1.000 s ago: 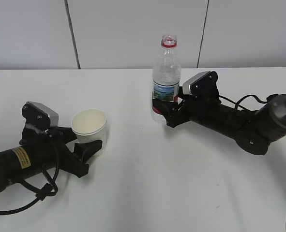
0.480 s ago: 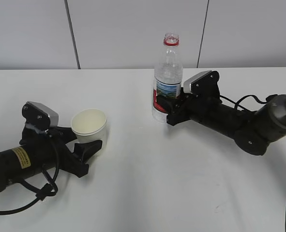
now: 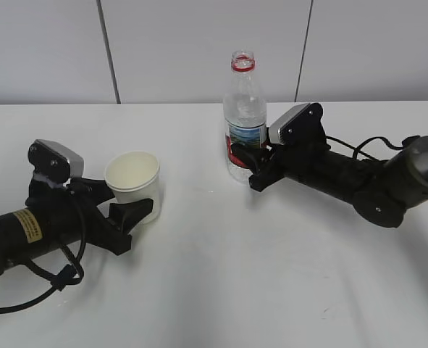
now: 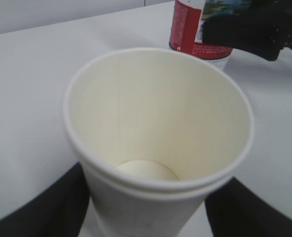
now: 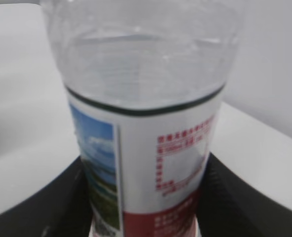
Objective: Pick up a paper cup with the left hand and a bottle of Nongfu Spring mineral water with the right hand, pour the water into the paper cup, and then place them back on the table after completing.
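An empty white paper cup [image 3: 132, 183] stands upright between the two black fingers of the left hand [image 3: 137, 206], which is shut on its lower half. In the left wrist view the cup [image 4: 155, 118] fills the frame, with fingers [image 4: 42, 210] on both sides of it. A clear Nongfu Spring bottle [image 3: 243, 109], uncapped with a red neck ring, is held upright by the right hand [image 3: 244, 164], shut on its labelled lower part. The right wrist view shows the bottle [image 5: 146, 123] close up, water level above the label, with fingers [image 5: 244, 197] against it. The bottle also shows in the left wrist view [image 4: 197, 27].
The white table [image 3: 235, 275] spreads around both arms. A grey panelled wall [image 3: 199, 51] runs along its far edge. Black cables [image 3: 47, 286] trail behind the left arm and the right arm [image 3: 373, 145]. About a hand's width separates cup and bottle.
The right hand has closed on the bottle. The left hand has lifted the cup slightly. Both are gripped.
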Action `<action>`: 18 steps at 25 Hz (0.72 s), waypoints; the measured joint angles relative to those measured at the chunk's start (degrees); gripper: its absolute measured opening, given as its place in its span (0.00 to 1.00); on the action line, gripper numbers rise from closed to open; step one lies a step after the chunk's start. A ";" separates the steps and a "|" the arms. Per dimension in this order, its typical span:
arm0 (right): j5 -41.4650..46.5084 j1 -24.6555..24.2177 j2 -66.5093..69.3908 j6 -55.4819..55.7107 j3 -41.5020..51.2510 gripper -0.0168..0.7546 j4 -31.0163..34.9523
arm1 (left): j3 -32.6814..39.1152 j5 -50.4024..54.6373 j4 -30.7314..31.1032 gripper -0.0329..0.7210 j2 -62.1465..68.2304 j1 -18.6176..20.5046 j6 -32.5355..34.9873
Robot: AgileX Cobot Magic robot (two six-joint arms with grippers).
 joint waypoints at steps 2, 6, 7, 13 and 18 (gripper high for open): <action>0.08 0.00 -1.51 -1.78 0.00 0.55 -0.52 | 0.00 0.02 0.23 0.63 -0.23 0.00 -1.36; 3.24 0.09 -4.79 -4.82 -1.60 0.55 -4.12 | 0.00 0.45 2.43 0.63 -0.23 0.00 -4.73; 5.03 0.33 -5.24 -5.09 -2.50 0.55 -5.48 | 0.00 0.51 3.45 0.63 -0.23 0.00 -5.85; 12.61 3.23 -5.64 -6.91 -6.87 0.55 -12.56 | 0.00 2.08 7.97 0.63 -0.23 0.00 -9.41; 15.12 4.74 -5.64 -12.87 -9.52 0.55 -14.44 | 0.00 2.52 7.97 0.63 -2.20 0.00 -9.81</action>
